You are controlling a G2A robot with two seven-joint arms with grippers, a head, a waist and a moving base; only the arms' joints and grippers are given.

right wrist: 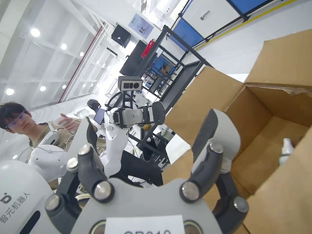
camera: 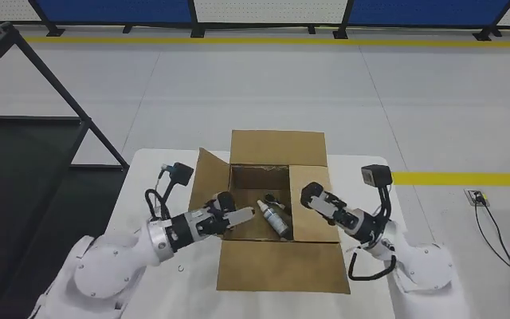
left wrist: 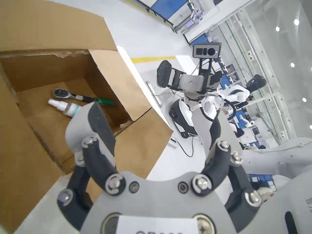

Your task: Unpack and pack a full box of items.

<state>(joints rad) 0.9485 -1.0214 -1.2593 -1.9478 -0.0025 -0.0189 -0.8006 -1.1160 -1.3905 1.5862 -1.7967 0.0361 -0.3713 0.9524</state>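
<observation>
Room: a bright hall with a pale grey floor, a yellow floor line (camera: 239, 40) and blue panels (camera: 111, 9) at the far side.
Desk: a white, smooth desk (camera: 347, 169) carries the box.
Box: a brown corrugated cardboard box (camera: 279, 147) sits mid-desk, all four flaps folded outward, torn paper along one inner edge.
Contents: a small white plastic bottle (camera: 275, 219) with a teal band lies on its side on the box floor; just beside it lies a ratchet wrench (left wrist: 73, 96), metal head, green handle.
Left gripper: the left gripper (camera: 233, 209) hangs over the box's left edge, jaws spread wide, holding nothing.
Right gripper: the right gripper (camera: 319, 197) hangs over the right flap, jaws wide apart, also empty.
Progress: the box is opened and two items lie inside. Whether they are the last to come out or the first packed back cannot be told.
</observation>
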